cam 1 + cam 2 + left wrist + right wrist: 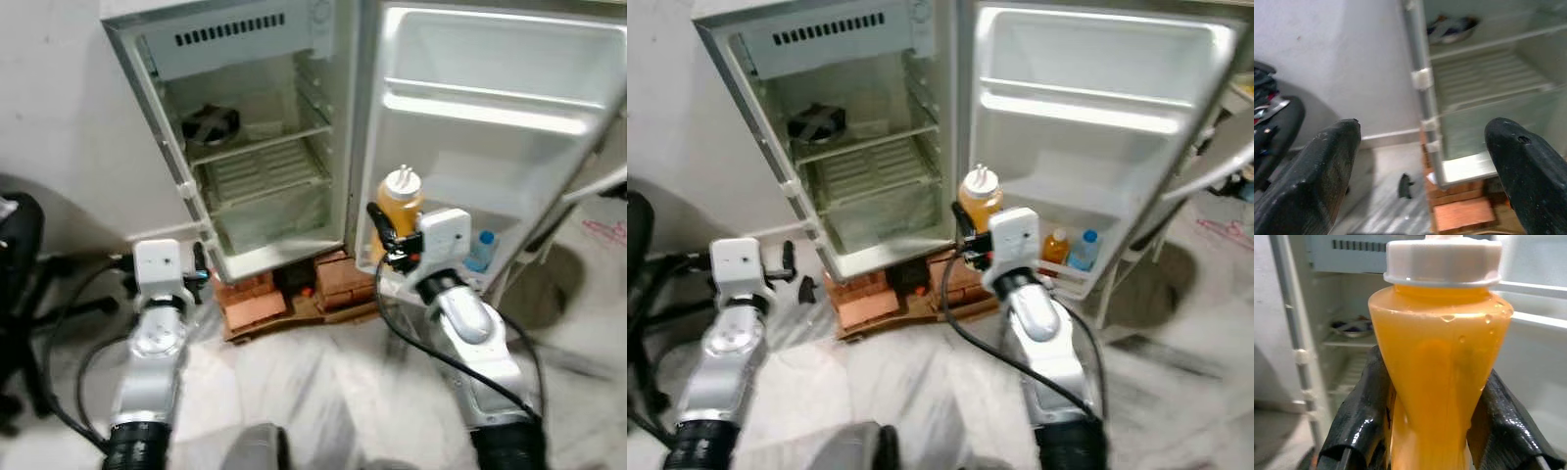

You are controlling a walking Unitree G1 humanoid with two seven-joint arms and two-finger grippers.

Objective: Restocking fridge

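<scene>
My right gripper [392, 240] is shut on an orange juice bottle [401, 203] with a white cap, held upright in front of the open fridge door's lower shelf [490, 269]. The right wrist view has the bottle [1442, 367] pressed between both black fingers [1359, 421]. The small fridge [257, 127] stands open, with wire shelves and a dark bowl [211, 122] on the upper one. In the door shelf sit a small orange bottle [1055, 245] and a blue-capped bottle [482, 250]. My left gripper [1425, 161] is open, low beside the fridge's left edge.
The fridge stands on red bricks [257, 299] over a wooden board. A black chair [20, 274] and cables lie at the left. A small black part [808, 288] lies on the marble floor [323, 372]. A white wall [59, 108] is behind.
</scene>
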